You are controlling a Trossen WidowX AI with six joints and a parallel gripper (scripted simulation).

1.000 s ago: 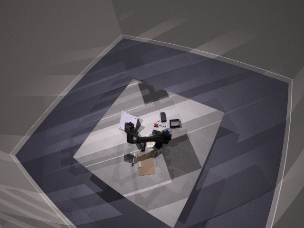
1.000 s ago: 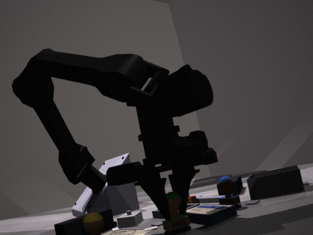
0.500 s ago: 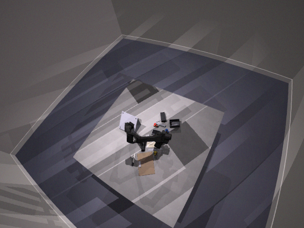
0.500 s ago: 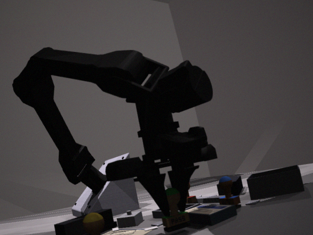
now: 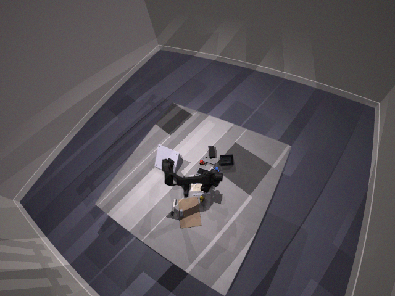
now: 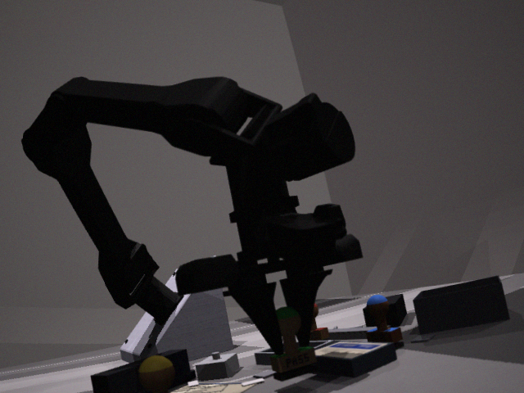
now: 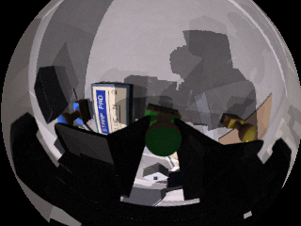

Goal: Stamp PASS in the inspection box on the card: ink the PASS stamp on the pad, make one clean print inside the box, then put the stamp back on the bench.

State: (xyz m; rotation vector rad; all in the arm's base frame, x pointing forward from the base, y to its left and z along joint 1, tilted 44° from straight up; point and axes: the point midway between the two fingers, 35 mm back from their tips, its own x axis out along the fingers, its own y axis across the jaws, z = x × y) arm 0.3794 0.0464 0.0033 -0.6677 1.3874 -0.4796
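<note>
Grey bench, jaws (image 6: 291, 349) gripping the PASS stamp (image 6: 293, 359) (image 7: 163, 140), ink pad (image 6: 353, 357) (image 7: 112, 108) near it, blue-topped stamp (image 6: 383, 334) (image 7: 71, 117) beyond

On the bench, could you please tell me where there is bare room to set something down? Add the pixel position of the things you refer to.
The broad stretch of bench (image 5: 223, 248) right of the cardboard-brown sheet (image 5: 190, 221) looks bare, as does the strip beyond the black open tray (image 5: 226, 164). It is crowded around the claw (image 6: 291, 349) (image 7: 162, 124), between stamp pad (image 6: 353, 359) (image 7: 123, 110) and yellow-knobbed stamp (image 6: 156, 372) (image 7: 246, 132).
</note>
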